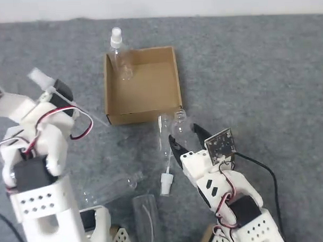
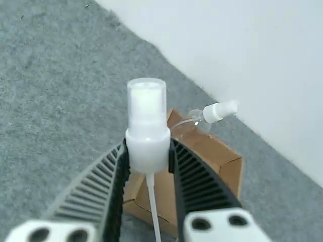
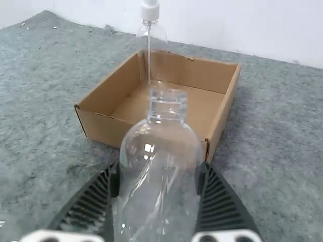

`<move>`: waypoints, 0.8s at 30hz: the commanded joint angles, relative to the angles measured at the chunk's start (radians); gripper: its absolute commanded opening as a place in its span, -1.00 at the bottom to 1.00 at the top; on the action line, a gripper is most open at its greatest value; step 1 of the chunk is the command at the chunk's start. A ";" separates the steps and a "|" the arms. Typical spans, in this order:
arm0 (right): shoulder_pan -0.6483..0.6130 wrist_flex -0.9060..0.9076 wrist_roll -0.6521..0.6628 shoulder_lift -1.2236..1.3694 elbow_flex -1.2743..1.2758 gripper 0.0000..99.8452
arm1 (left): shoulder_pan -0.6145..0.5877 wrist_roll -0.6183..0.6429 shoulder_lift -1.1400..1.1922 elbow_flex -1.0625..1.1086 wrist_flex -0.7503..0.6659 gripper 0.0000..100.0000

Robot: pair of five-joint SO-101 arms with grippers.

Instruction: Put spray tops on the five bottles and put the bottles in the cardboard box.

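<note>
1. Grey counter [image 1: 266, 69], cardboard box [image 1: 149, 87] on it
2. Capped bottle [image 1: 119, 56] in box's far corner
3. Right end effector [image 3: 156, 176] clamped on open bottle [image 3: 159, 131], upright, just in front of box
4. Left end effector [image 2: 147, 151] clamped on spray top [image 2: 147, 121], held above counter near box
5. Loose spray top [image 1: 166, 183] lying on counter

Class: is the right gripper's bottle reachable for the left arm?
Probably yes: the held bottle is uncapped by the cardboard box, nothing above it; the left gripper holds a spray top.
</note>
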 commanded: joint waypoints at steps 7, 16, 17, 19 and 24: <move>-0.013 -0.018 0.041 -0.013 0.006 -0.96 | 0.114 0.028 -0.040 -0.157 0.043 -0.98; -0.015 -0.031 0.207 -0.013 0.023 -0.99 | 0.239 0.023 -0.264 -0.073 -0.015 -0.98; -0.015 -0.031 0.207 -0.013 0.023 -0.99 | 0.239 0.023 -0.287 -0.044 -0.038 -0.98; -0.015 -0.031 0.207 -0.013 0.023 -0.99 | 0.239 0.023 -0.328 0.021 -0.086 -0.98; -0.015 -0.031 0.209 -0.013 0.023 -0.99 | 0.241 0.025 -0.417 0.150 -0.167 -0.98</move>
